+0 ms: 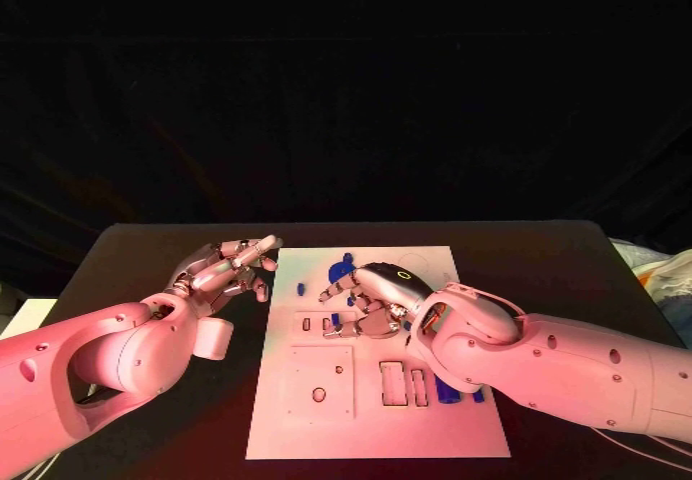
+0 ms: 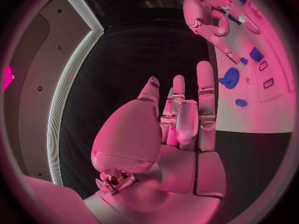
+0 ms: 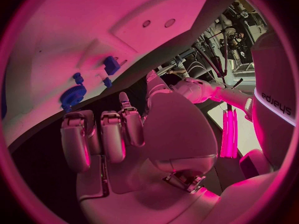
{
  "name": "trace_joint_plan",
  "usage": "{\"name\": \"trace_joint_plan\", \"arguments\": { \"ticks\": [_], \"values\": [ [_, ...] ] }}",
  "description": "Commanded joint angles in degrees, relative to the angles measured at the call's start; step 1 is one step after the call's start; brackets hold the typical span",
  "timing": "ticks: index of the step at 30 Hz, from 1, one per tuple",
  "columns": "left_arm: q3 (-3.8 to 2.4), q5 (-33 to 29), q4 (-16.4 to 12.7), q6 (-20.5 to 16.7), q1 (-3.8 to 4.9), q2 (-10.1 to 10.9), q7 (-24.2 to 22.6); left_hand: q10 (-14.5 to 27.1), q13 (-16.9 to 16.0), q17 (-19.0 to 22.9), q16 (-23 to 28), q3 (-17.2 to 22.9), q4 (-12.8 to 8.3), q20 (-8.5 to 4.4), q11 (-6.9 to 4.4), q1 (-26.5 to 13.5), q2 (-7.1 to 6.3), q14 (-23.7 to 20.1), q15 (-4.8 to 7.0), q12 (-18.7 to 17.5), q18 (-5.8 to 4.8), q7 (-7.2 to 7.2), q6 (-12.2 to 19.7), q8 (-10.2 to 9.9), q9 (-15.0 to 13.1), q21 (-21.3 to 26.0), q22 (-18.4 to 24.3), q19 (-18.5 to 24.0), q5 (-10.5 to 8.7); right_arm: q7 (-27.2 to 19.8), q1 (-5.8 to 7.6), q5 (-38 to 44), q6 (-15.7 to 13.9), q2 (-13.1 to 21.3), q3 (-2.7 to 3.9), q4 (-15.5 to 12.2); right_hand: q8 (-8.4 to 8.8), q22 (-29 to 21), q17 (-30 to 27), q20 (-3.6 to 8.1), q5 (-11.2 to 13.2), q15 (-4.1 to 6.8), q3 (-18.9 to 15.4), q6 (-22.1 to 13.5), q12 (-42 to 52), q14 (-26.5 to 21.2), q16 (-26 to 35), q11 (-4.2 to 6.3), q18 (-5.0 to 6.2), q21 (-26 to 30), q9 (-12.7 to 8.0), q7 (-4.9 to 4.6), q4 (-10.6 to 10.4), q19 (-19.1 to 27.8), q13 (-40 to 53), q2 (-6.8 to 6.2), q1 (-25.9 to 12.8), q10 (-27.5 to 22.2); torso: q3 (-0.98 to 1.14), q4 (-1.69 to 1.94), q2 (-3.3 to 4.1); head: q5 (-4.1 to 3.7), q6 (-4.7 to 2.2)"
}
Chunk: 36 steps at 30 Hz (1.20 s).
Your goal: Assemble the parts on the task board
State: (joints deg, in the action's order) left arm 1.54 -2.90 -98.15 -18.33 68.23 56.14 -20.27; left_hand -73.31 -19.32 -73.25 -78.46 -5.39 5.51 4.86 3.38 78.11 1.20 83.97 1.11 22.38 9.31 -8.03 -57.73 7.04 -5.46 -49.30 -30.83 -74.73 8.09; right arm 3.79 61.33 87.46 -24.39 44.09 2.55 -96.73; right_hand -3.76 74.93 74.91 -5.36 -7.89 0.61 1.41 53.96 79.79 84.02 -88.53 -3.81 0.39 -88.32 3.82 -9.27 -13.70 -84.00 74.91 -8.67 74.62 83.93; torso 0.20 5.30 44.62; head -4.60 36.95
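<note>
The task board (image 1: 378, 400) lies flat in the middle of the black table (image 1: 577, 270), a white plate with rectangular and round cut-outs across its near half; small blue parts sit on it — a round gear-like part (image 1: 340, 271) near its far edge, a small part (image 1: 302, 289) close to the board's left edge, and a few more blue parts (image 1: 459, 392) by the slots on its right side, partly hidden under the right arm; in the left wrist view the gear-like part (image 2: 229, 77) lies flat on the board with smaller blue pieces around it

The right hand (image 1: 372, 298) is over the far middle of the board, palm down, fingers curled toward the surface near a small blue part (image 1: 335, 320); whether it is pinching anything I cannot tell, since the head camera shows the thumb and index fingertips close to small blue parts and the right wrist view shows them (image 3: 102, 139) bent with nothing clearly in them

The left hand (image 1: 224, 270) hovers just beside the board's left edge, over bare table — its fingers (image 2: 206, 104) are stretched out and slightly apart, holding nothing
</note>
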Motion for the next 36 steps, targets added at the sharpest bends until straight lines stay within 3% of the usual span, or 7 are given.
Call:
{"name": "trace_joint_plan", "arguments": {
  "ticks": [1,7,10,20,25,28,36],
  "values": [
    [-0.03,6.33,0.68,1.83,0.04,-0.33,7.11,0.28,-5.05,-10.70,-7.23,-0.48,-0.14,-0.36,-0.62,-0.18,-0.13,4.20,0.34,6.53,-2.23,0.34,-0.16,-0.11,-0.16,-12.06,-14.44,-3.23,-0.27,-10.45,0.88,-9.95,-1.94,1.91,0.41,-1.97,-0.03,11.49,12.01,-0.56,-0.26,-0.53,-1.69,-0.71,-0.81,5.23,0.18,-0.43,0.52,0.47,0.05,-0.03,-0.77,-3.94,10.21,0.13,1.17,1.56,0.04,-0.15,-0.17,0.20,0.00],
    [-0.03,15.38,2.71,2.88,0.05,-1.49,19.06,-1.09,-27.59,-16.75,-11.54,-1.99,1.82,-1.10,-1.60,-3.13,0.65,6.03,0.77,30.73,-3.78,1.62,-2.38,2.70,-1.38,-23.94,-29.36,-5.55,-0.17,-12.22,4.80,-22.93,1.84,7.59,0.81,-4.57,-0.56,10.51,11.53,-0.46,-1.30,-0.37,-2.25,0.20,-1.75,5.09,0.50,-0.22,0.76,1.10,0.26,0.27,-0.78,-3.41,9.68,1.87,3.30,1.09,0.10,-0.35,-1.02,0.38,0.10],
    [-0.03,22.18,3.70,5.05,0.07,-2.42,27.28,-2.26,-34.22,-16.75,-11.54,-2.92,4.06,-1.07,-2.07,-5.63,1.41,6.03,1.28,37.16,-4.41,2.06,-3.95,4.92,-2.48,-26.35,-32.80,-6.17,-0.31,-12.33,7.25,-30.83,2.91,10.52,0.87,-3.92,-0.80,10.19,11.12,-0.27,-2.26,-0.17,-2.19,0.81,-1.82,5.00,0.76,0.01,0.84,1.32,0.32,0.51,-0.17,-3.25,9.57,2.94,4.20,1.08,0.10,-0.54,-1.65,0.51,0.26],
    [-0.05,42.79,7.41,14.70,2.16,-7.08,48.93,-5.53,-47.01,-16.75,-11.54,-5.81,9.42,-2.16,-3.68,-8.04,1.43,6.03,2.60,48.86,-5.24,4.19,-4.57,14.11,-9.36,-30.46,-38.77,-7.01,-0.87,-11.83,10.94,-40.07,2.91,16.08,0.86,0.43,-0.93,10.03,10.91,-0.05,-3.48,0.04,-2.49,1.25,-1.75,4.96,0.91,0.21,0.88,1.44,0.32,0.69,0.48,-3.20,9.52,3.76,4.65,1.15,0.30,-0.81,-3.11,1.40,1.08],
    [-0.04,49.75,10.16,17.20,3.65,-10.33,54.21,-6.72,-50.85,-16.75,-11.54,-7.69,10.84,-3.48,-5.11,-8.73,1.90,6.03,3.70,52.16,-5.34,5.71,-0.39,24.66,-20.66,-31.26,-39.98,-7.00,-1.28,-11.07,11.22,-39.50,3.33,16.88,0.72,0.65,-0.91,9.93,10.75,-0.02,-3.71,0.07,-2.56,1.27,-1.79,4.92,1.01,0.24,0.90,1.51,0.30,0.70,0.62,-3.15,9.48,3.90,4.74,1.14,0.53,-0.93,-3.48,1.63,1.56],
    [-0.03,52.43,11.43,18.27,4.22,-11.92,55.35,-7.19,-51.74,-16.75,-11.54,-8.37,11.06,-3.55,-5.50,-9.38,2.72,6.03,4.09,52.92,-5.75,5.89,1.72,28.00,-25.04,-32.26,-41.83,-7.77,-1.63,-10.75,11.26,-39.09,3.48,16.93,0.64,0.75,-0.90,9.88,10.69,0.01,-3.92,0.09,-2.62,1.29,-1.78,4.91,1.05,0.26,0.91,1.54,0.29,0.71,0.72,-3.13,9.47,3.98,4.80,1.15,0.60,-0.99,-3.59,1.81,1.82],
    [0.04,56.51,14.78,21.74,5.47,-16.48,56.83,-7.81,-52.99,-16.75,-11.54,-9.69,11.19,-3.78,-5.51,-11.07,2.73,6.03,4.24,53.94,-6.25,6.27,3.25,30.31,-28.88,-33.66,-44.52,-8.93,-4.73,-10.02,11.29,-37.74,3.68,16.72,0.45,1.31,-0.91,9.89,10.65,0.05,-4.32,0.12,-2.77,1.35,-1.80,4.90,1.08,0.29,0.91,1.54,0.28,0.74,0.85,-3.15,9.44,4.12,4.81,1.16,0.63,-1.06,-3.62,2.08,2.11]
  ]
}}
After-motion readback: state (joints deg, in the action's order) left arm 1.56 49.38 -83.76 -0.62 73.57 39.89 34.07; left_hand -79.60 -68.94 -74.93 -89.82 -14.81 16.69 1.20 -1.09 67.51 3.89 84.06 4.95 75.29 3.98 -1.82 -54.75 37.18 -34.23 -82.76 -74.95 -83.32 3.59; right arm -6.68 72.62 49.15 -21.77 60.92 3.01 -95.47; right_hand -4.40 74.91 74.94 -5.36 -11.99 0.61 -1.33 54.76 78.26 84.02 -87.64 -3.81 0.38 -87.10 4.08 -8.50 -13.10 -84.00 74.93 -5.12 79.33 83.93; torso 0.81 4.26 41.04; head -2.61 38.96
